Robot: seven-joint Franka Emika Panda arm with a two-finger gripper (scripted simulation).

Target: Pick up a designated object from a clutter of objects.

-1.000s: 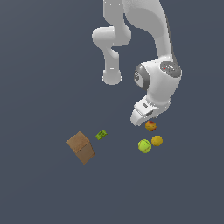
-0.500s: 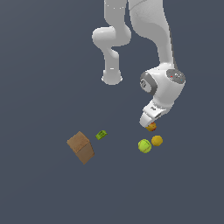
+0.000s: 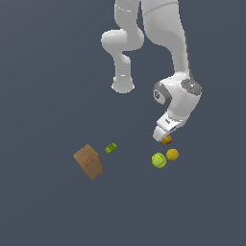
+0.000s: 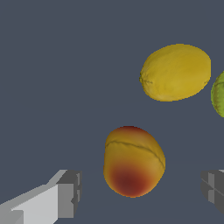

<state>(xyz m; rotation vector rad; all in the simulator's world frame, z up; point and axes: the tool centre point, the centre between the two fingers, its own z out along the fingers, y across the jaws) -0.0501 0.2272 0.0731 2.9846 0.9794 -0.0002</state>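
The designated object, an orange-yellow ball with a red patch (image 4: 133, 162), lies on the grey floor. In the exterior view it (image 3: 167, 140) is partly hidden under my hand. My gripper (image 4: 140, 190) is open, and its two grey fingers (image 4: 65, 194) are still above the ball, not yet down on either side of it. In the exterior view the gripper (image 3: 162, 136) is still above this ball. The plain orange-yellow ball (image 4: 176, 72) (image 3: 172, 154) and the yellow-green ball (image 4: 218, 94) (image 3: 159, 160) lie close beside it.
A brown box (image 3: 89, 162) and a tiny green block (image 3: 111, 148) lie toward the exterior view's left, well apart from the balls. The arm's white base (image 3: 123, 85) stands behind.
The hand has moved to the exterior view's right and then down, until it came over the red-patched ball. The objects have not moved.
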